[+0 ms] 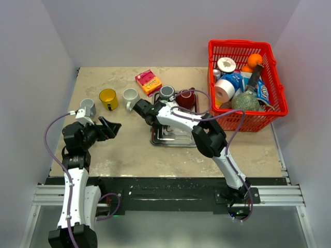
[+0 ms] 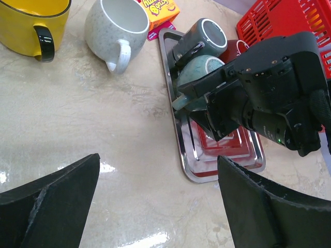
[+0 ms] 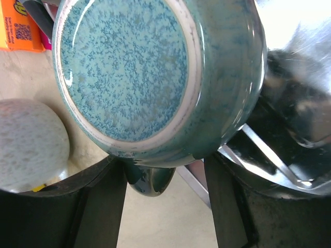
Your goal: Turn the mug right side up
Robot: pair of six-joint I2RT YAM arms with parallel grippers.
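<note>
A teal speckled mug point(image 3: 124, 72) lies tipped at the near-left edge of the steel tray point(image 2: 217, 173), its base facing the right wrist camera. Its handle point(image 3: 150, 181) points down. My right gripper point(image 3: 165, 170) is open, one finger on each side of the handle, with gaps showing. In the left wrist view the mug point(image 2: 199, 70) sits just in front of the right gripper's black body point(image 2: 269, 93). In the top view the right gripper point(image 1: 150, 111) covers most of it. My left gripper point(image 2: 158, 160) is open and empty above bare table, left of the tray point(image 1: 170, 139).
A dark mug point(image 1: 166, 92) and a maroon mug point(image 1: 186, 98) stand at the tray's far end. A white speckled mug point(image 1: 130, 95), a yellow mug point(image 1: 108, 97) and a grey mug point(image 1: 88, 106) stand to the left. An orange box point(image 1: 148, 81) lies behind. A red basket point(image 1: 245, 82) is right.
</note>
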